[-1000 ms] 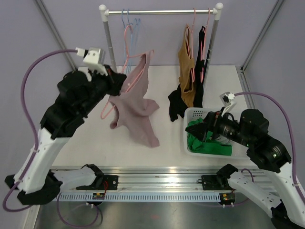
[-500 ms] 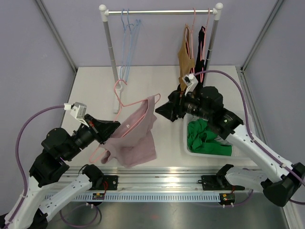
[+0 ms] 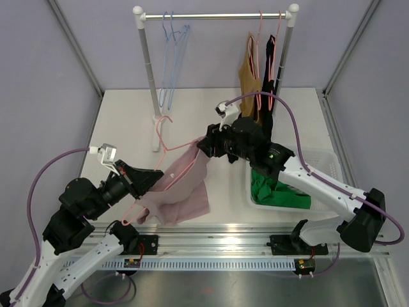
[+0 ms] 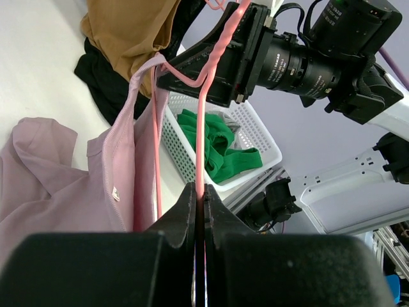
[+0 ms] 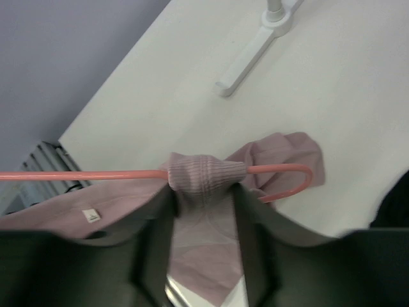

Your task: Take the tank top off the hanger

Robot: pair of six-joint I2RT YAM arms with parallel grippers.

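The mauve tank top (image 3: 186,193) hangs on a pink wire hanger (image 3: 167,148) low over the table, between the two arms. My left gripper (image 3: 160,174) is shut on the hanger's wire (image 4: 203,121), with the top (image 4: 57,185) draped to its right. My right gripper (image 3: 203,146) reaches in from the right at the hanger's shoulder. Its fingers (image 5: 156,224) press on both sides of the top's ribbed strap (image 5: 204,176), which is bunched over the hanger's arm (image 5: 83,173) near its curved end (image 5: 300,182).
A clothes rack (image 3: 152,77) stands at the back with blue hangers (image 3: 174,57) and brown and black garments (image 3: 253,83). A white basket (image 3: 323,155) holding a green cloth (image 3: 275,187) sits at the right, under my right arm.
My left arm carried hanger and top from the rack down toward the front. My right arm swung from the basket to the hanger, and its jaws have closed in on the strap.
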